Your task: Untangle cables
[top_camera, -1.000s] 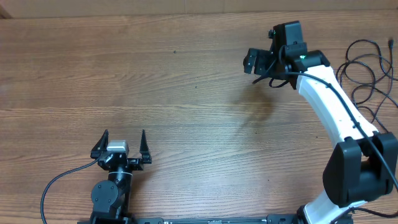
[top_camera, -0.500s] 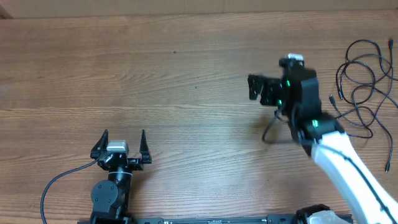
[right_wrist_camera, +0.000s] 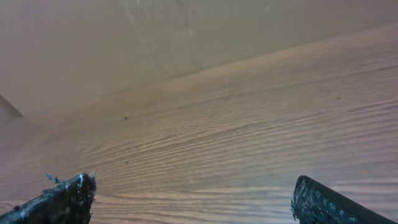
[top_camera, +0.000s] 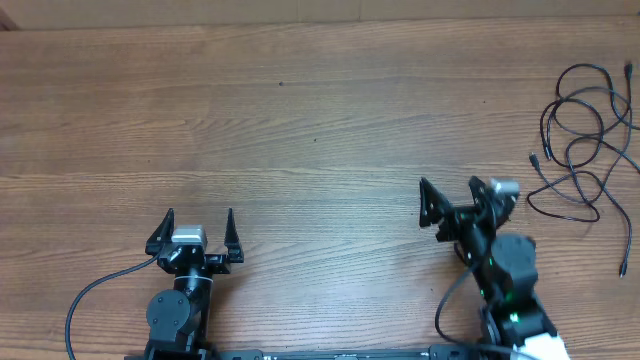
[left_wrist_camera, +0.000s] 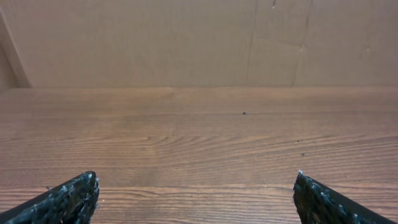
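The cables (top_camera: 580,140) lie in a loose black tangle on the wooden table at its far right edge, with one small plug tip (top_camera: 533,157) pointing left. A further strand (top_camera: 628,240) runs down along the right edge. My right gripper (top_camera: 450,188) is open near the front of the table, left of and nearer than the tangle, holding nothing. My left gripper (top_camera: 199,214) is open at the front left, far from the cables. Both wrist views show only bare wood between the left gripper (left_wrist_camera: 196,190) and right gripper (right_wrist_camera: 193,190) fingers; no cables appear there.
A thicker black wire (top_camera: 90,295) loops from the left arm's base at the front left. A plain beige wall (left_wrist_camera: 186,37) rises behind the table's far edge. The right arm's base (top_camera: 510,320) sits at the front right.
The right arm has swung back from the far right-centre of the table to the front, its gripper staying open. The left arm and the cables have not moved.
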You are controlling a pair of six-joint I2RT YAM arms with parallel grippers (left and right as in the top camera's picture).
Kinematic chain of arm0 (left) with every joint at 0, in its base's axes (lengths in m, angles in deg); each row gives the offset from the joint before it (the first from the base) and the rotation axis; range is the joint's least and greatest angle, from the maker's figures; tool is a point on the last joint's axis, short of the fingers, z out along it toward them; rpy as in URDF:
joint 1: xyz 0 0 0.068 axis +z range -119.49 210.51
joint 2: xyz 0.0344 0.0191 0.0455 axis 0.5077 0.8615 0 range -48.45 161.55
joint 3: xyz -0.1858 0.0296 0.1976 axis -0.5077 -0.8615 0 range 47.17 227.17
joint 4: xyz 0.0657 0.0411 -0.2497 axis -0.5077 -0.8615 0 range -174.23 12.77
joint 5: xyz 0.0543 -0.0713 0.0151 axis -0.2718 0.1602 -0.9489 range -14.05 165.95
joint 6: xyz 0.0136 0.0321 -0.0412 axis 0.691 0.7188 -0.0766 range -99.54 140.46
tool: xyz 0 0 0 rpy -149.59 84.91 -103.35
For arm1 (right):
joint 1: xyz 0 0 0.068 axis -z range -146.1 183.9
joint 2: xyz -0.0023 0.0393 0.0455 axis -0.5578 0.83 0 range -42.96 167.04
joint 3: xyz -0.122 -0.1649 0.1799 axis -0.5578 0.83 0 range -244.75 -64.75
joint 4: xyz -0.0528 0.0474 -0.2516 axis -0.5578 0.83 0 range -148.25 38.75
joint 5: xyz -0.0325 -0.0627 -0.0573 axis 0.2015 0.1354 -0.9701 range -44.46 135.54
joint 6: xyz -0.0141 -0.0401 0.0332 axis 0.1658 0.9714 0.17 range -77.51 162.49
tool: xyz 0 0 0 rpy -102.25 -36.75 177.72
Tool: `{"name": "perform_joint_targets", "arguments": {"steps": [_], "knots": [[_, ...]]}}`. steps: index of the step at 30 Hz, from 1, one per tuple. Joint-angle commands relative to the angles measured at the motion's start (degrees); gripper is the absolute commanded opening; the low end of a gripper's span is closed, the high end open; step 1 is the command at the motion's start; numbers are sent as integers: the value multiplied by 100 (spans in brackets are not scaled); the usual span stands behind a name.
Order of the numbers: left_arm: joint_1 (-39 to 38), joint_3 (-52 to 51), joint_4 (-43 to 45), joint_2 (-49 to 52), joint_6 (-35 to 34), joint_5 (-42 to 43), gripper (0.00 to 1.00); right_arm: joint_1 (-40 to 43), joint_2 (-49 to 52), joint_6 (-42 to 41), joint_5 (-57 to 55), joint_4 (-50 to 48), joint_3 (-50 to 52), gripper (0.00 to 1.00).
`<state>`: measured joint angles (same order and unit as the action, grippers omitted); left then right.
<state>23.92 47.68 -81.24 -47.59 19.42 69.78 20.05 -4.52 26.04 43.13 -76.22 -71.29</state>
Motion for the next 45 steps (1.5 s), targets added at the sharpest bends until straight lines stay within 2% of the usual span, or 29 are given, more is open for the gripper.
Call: {"name": "perform_joint_targets", "arguments": {"steps": [1, 6, 17, 23, 45], "knots": [[48, -20, 0, -61, 127, -20, 100, 61, -870, 0, -208, -63, 533, 100], [48, -20, 0, -61, 127, -20, 100, 267, -2002, -66, -297, 942, 610, 100], [48, -20, 0, -61, 129, -20, 100, 863, -3095, -61, -315, 2190, 610, 100], [48, -20, 0, -48, 129, -20, 100, 879, -3823, 48, -313, 2238, 610, 100], [48, -20, 0, -48, 127, -20, 100, 876, -3832, 44, -291, 2223, 610, 100]]}}
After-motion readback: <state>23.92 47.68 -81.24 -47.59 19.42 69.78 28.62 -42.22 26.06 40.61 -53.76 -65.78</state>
